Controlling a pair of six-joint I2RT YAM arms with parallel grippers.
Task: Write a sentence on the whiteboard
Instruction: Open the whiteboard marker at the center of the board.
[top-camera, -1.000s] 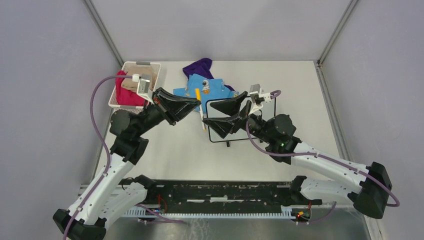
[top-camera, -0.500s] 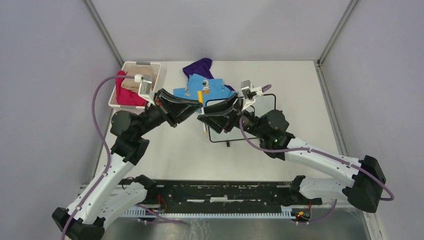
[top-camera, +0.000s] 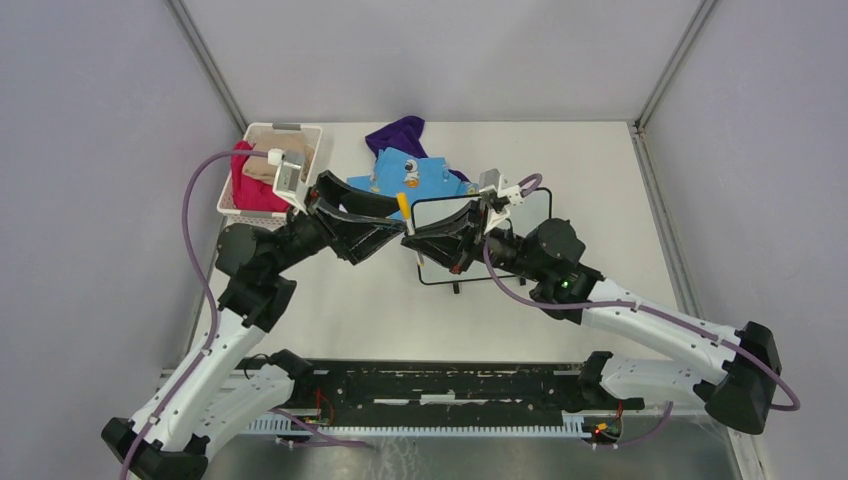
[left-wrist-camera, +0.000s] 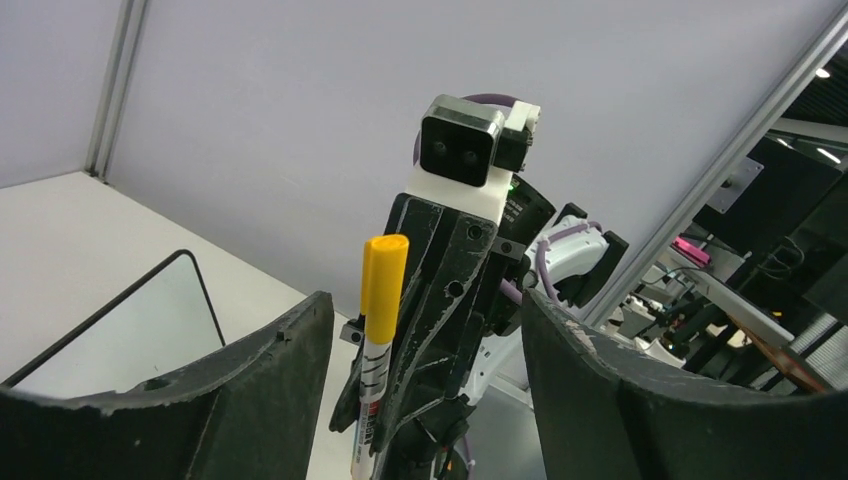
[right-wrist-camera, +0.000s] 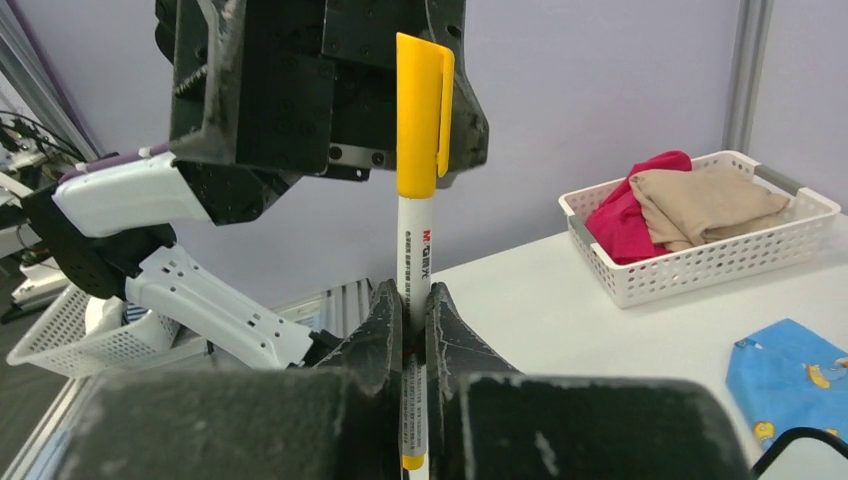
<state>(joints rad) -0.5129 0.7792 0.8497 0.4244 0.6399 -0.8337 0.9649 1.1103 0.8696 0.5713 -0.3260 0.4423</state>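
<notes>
A marker with a yellow cap and white barrel stands upright between the two arms, above the left end of the whiteboard. My right gripper is shut on the marker's barrel, cap pointing up. My left gripper is open, its fingers spread to either side of the marker without touching it. In the overhead view the left gripper and right gripper meet tip to tip. No sentence shows on the visible part of the whiteboard; the arms hide the rest.
A white basket with red and beige cloths sits at the back left. A blue printed cloth and a purple cloth lie just behind the whiteboard. Grey walls with metal posts enclose the table.
The right gripper moved in and shut on the marker's barrel. The left gripper, which had been shut on the marker, has opened and let it go.
</notes>
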